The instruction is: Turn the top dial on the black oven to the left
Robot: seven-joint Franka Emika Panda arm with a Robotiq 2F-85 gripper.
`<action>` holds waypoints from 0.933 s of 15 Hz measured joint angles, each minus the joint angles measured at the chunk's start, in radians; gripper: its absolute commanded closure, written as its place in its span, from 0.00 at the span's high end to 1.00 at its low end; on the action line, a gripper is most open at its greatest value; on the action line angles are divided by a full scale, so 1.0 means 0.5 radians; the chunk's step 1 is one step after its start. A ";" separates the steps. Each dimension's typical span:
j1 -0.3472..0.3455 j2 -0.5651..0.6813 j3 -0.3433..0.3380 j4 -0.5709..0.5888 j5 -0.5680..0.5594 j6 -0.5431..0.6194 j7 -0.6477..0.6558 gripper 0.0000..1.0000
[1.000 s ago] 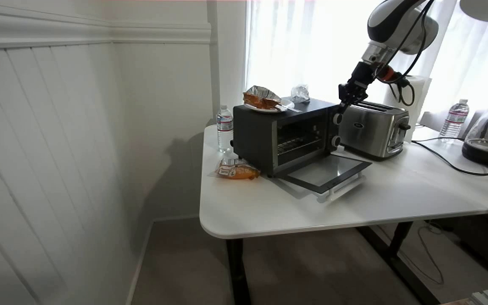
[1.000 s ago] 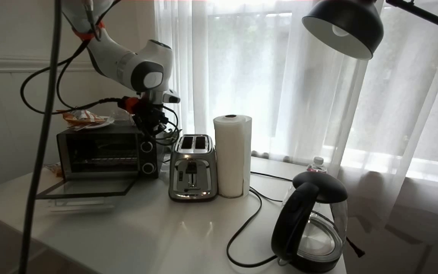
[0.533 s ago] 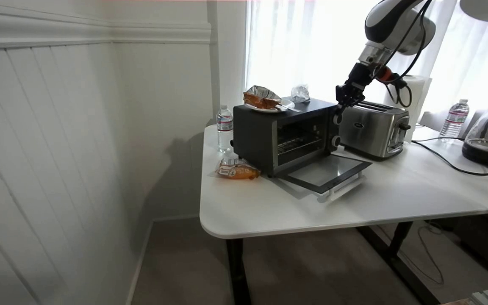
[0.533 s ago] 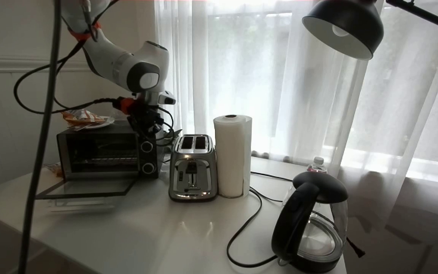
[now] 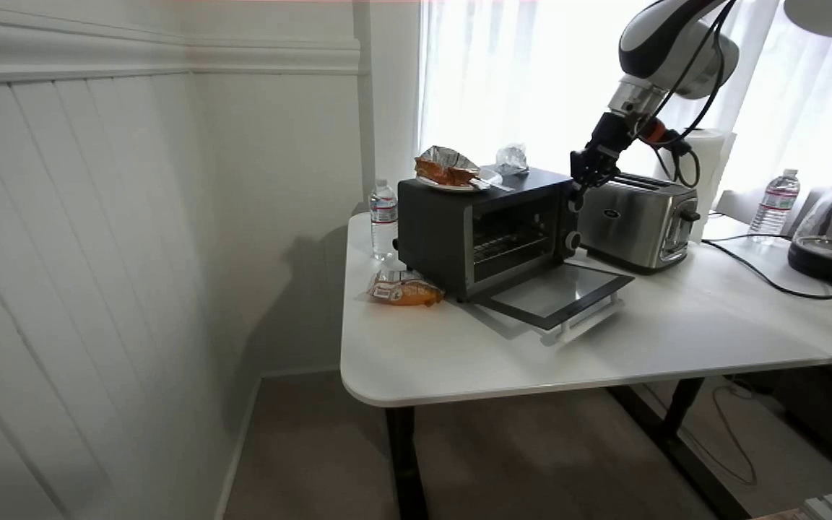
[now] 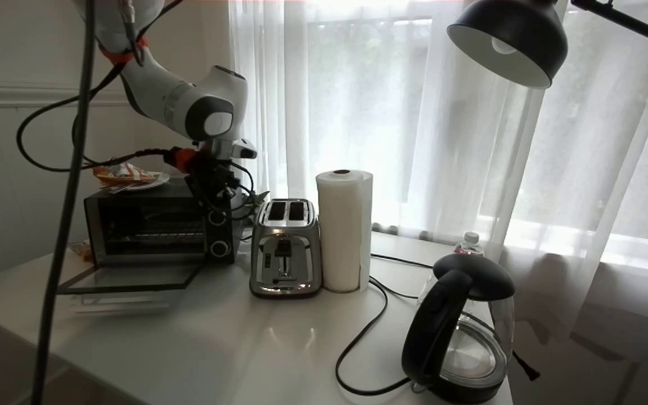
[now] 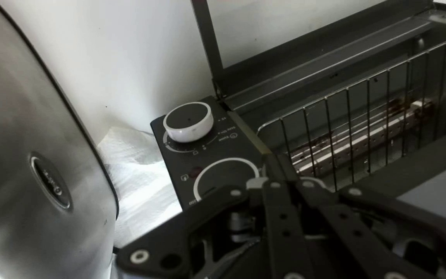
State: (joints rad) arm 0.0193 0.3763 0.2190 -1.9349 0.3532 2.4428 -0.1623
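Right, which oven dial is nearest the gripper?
The top dial, lower in the wrist view: there the gripper partly covers it, while the bottom dial shows whole, farther off.

The white table (image 5: 474,361) bears oven (image 5: 445,235), toaster (image 6: 286,253), kettle (image 6: 462,337).

Black oven (image 6: 161,195): boxy, upright, glass door (image 6: 130,277) lowered; at nine o'clock in an exterior view. Top dial (image 6: 217,218): round, white-rimmed, near three o'clock on its front.
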 measured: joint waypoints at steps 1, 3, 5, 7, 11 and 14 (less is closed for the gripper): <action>0.000 0.008 0.002 -0.001 0.000 0.000 0.000 0.00; 0.001 0.028 0.006 -0.002 0.000 0.000 0.000 0.00; 0.000 0.035 0.007 -0.002 0.000 0.000 0.000 0.00; 0.000 0.028 0.007 -0.002 0.000 0.000 0.000 0.00; -0.006 -0.055 -0.008 -0.001 0.000 -0.056 0.003 0.00; -0.015 -0.164 -0.036 -0.012 -0.001 -0.171 -0.005 0.27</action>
State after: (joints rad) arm 0.0119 0.2943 0.2008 -1.9410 0.3528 2.3572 -0.1647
